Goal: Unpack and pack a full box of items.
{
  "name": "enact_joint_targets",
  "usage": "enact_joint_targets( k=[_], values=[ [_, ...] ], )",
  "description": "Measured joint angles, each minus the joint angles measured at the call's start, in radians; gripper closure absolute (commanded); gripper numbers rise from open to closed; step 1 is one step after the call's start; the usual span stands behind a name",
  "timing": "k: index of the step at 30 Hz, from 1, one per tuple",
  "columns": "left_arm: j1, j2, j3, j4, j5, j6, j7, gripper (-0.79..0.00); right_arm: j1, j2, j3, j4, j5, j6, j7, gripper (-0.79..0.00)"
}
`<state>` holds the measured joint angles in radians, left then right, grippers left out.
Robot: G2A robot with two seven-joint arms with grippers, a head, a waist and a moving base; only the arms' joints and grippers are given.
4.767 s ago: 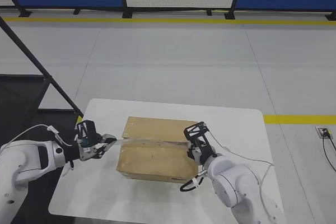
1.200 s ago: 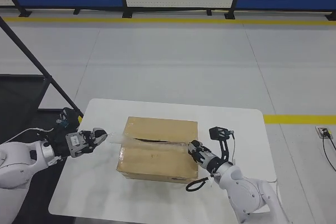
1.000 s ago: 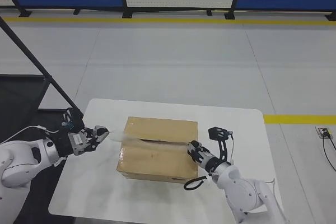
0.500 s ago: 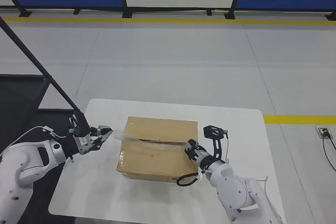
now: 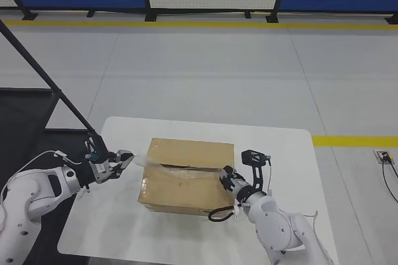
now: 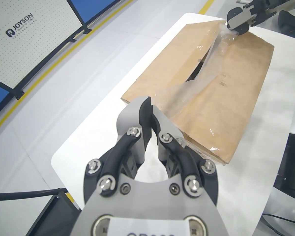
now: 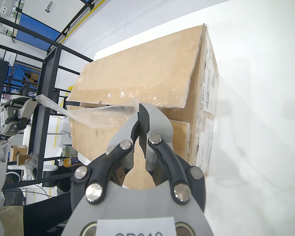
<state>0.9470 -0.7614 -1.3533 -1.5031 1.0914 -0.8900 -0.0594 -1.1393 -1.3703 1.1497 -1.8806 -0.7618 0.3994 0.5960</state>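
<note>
Brown cardboard box [image 5: 186,179], top flaps parting; clear tape strip [image 6: 182,89] lifted, left tool [image 6: 150,109] and right tool [image 7: 141,114] clamped on its ends. White tabletop [image 5: 119,212], grey floor [image 5: 205,73].

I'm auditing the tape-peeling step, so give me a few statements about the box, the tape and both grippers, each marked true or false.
1. The left gripper is shut on one end of the clear tape. True.
2. The right gripper is open and hangs clear of the tape. False: it is shut on the tape's other end, at the edge of the box.
3. The box's top flaps lie sealed flat. False: a dark gap shows between them.
4. The box sits on the white table. True.
</note>
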Motion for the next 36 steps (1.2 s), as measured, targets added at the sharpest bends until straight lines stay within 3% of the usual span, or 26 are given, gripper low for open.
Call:
enact_joint_targets(
  k=[6, 23, 31, 36],
  values=[
    [-0.006, -0.003, 0.005, 0.01, -0.001, -0.001, 0.0, 0.0, 0.01, -0.001, -0.001, 0.004, -0.01, 0.002, 0.009, -0.268],
    [-0.018, -0.011, 0.009, 0.02, 0.01, 0.006, 0.013, 0.0, -0.007, 0.0, 0.017, -0.018, -0.036, 0.004, -0.004, -0.314],
    [-0.021, -0.015, 0.011, 0.023, 0.013, 0.006, 0.016, 0.0, -0.02, 0.002, 0.027, -0.051, -0.051, -0.04, -0.036, -0.277],
    [-0.022, -0.017, 0.013, 0.023, 0.011, 0.008, 0.017, 0.0, -0.054, 0.012, 0.035, -0.115, -0.02, -0.229, -0.02, -0.04]
  ],
)
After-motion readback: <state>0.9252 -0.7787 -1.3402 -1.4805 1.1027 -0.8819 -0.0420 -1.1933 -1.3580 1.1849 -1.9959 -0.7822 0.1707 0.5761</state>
